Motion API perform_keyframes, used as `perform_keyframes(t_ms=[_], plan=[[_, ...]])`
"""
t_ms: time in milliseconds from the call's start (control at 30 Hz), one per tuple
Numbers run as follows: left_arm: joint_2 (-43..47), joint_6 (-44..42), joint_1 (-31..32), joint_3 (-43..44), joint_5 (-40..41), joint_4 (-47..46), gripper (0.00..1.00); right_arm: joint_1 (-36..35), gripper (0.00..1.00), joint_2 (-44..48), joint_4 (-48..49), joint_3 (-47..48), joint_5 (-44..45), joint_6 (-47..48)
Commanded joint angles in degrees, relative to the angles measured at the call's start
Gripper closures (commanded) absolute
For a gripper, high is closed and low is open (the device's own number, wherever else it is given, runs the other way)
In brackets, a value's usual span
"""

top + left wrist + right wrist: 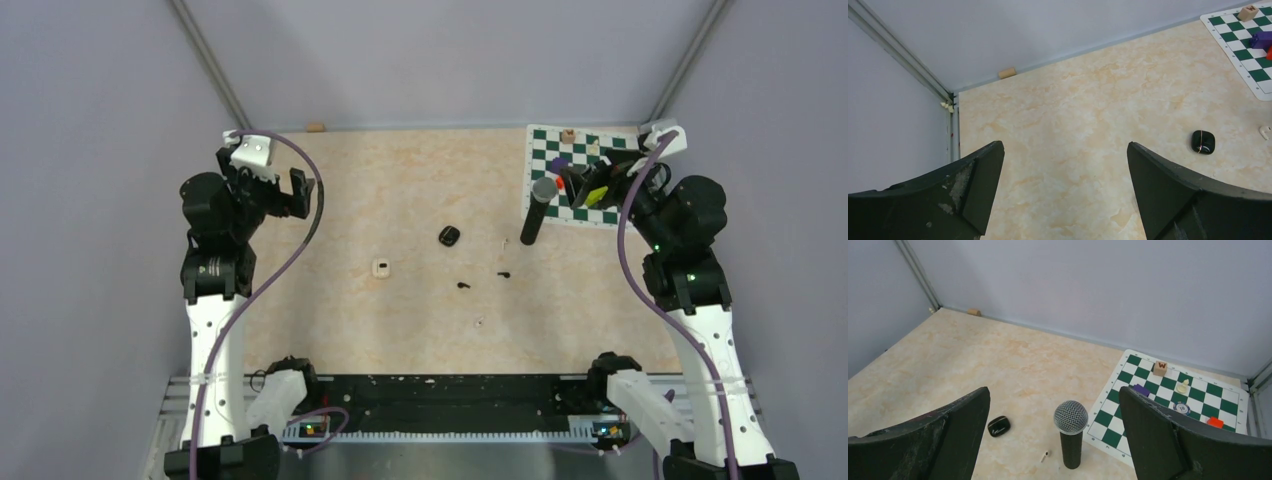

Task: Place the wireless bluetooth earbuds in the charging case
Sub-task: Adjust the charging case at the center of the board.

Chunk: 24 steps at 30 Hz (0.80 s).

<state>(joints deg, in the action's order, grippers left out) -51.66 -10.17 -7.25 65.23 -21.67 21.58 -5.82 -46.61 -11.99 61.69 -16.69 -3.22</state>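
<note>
A black charging case (449, 236) lies mid-table; it also shows in the left wrist view (1203, 142) and the right wrist view (998, 426). A small white case (380, 268) lies to its left. Two black earbuds (463, 285) (502, 274) and two whitish earbuds (504, 243) (479, 322) lie loose near it; one whitish bud (1045, 456) lies by the microphone. My left gripper (285, 195) (1065, 160) is open and empty at the far left. My right gripper (598, 180) (1053, 390) is open and empty above the chessboard.
A black microphone (537, 210) (1071, 432) stands beside a green-and-white chessboard (555, 140) (1113, 415) at the far right. The board holds a wooden W block (1161, 368), a purple block (1141, 389), a pawn (1183, 386), a chip and a red block. A wooden piece (316, 127) sits at the back wall.
</note>
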Motion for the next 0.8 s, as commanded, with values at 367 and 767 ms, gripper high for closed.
perform_keyframes(t_ms=[367,767], plan=[[-1.9,-3.2,-0.2,0.4,-0.9,-1.8,0.01,0.5,0.01,-0.5,1.2,-1.0,-17.5,10.4],[1.1,-11.7,-0.2,-8.4,-15.8,3.6,0.01,0.3,0.01,-0.1,-7.6,-0.2,-33.6,20.7]])
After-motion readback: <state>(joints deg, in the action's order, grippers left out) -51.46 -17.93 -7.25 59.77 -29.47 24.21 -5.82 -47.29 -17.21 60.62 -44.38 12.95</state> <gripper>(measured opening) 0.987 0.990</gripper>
